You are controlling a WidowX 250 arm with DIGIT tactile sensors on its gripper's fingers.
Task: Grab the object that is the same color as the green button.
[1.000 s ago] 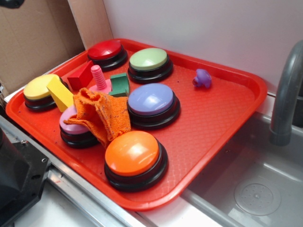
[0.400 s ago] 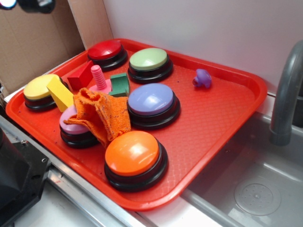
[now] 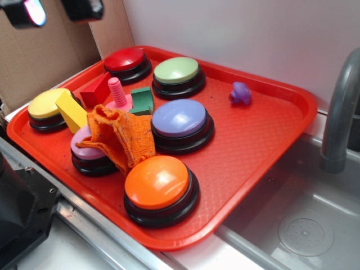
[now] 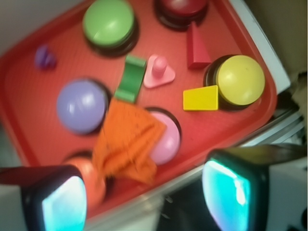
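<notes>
The object, a small dark green angular block (image 3: pixel 142 101), lies on the red tray (image 3: pixel 264 129) between the pink peg and the lavender button; the wrist view shows this block (image 4: pixel 131 78) from above. The green button (image 3: pixel 176 71), pale green on a black base, stands just behind it and appears near the top of the wrist view (image 4: pixel 109 21). My gripper (image 3: pixel 56 10) hangs high over the tray's near left edge, well apart from the block. It is open, with nothing between its fingers (image 4: pixel 147 202).
Red (image 3: pixel 126 60), yellow (image 3: pixel 48 104), lavender (image 3: pixel 180 119), pink (image 3: pixel 84 149) and orange (image 3: pixel 159 183) buttons crowd the tray. An orange cloth (image 3: pixel 121 135), pink peg (image 3: pixel 117 93), red block (image 3: pixel 95 90), yellow block (image 3: pixel 70 111) and purple toy (image 3: pixel 241 93) lie among them. Sink and faucet (image 3: pixel 340 118) are at right.
My gripper has come into the exterior view at the top left, moving rightward and lower. Nothing on the tray has shifted.
</notes>
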